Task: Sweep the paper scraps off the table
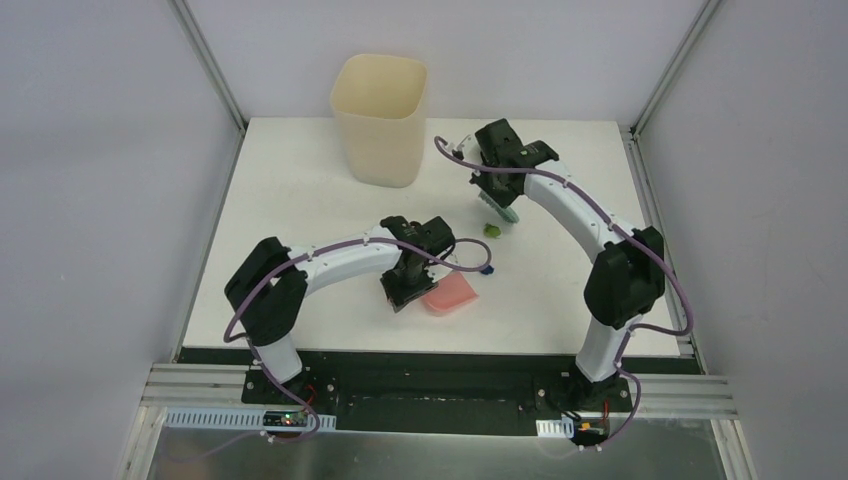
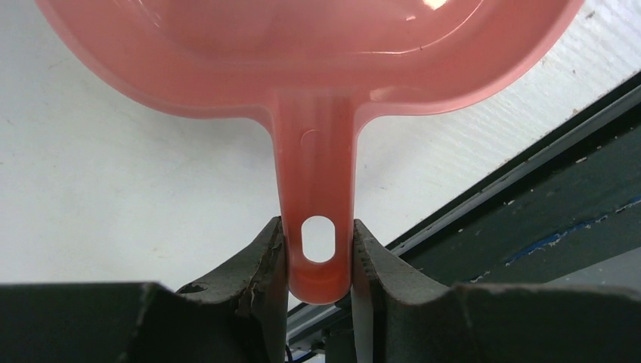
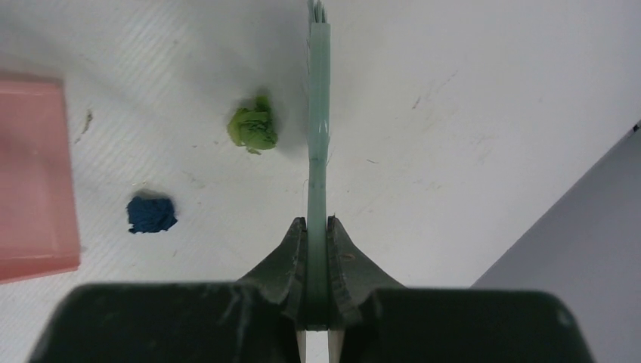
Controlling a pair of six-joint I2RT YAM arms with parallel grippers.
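Two paper scraps lie on the white table (image 1: 300, 190): a green wad (image 1: 492, 229) (image 3: 253, 129) and a navy wad (image 1: 487, 268) (image 3: 151, 214). My left gripper (image 2: 318, 243) (image 1: 405, 290) is shut on the handle of the pink dustpan (image 2: 302, 60) (image 1: 450, 296), which lies near the table's front edge. My right gripper (image 3: 317, 227) (image 1: 493, 188) is shut on the thin teal brush (image 3: 318, 136) (image 1: 503, 210), which points down just right of the green wad. The navy wad sits just off the dustpan's open edge (image 3: 34, 174).
A tall cream bin (image 1: 379, 120) stands at the back of the table. Grey walls and metal rails frame the table. The dark front rail (image 2: 529, 197) runs in front of the dustpan handle.
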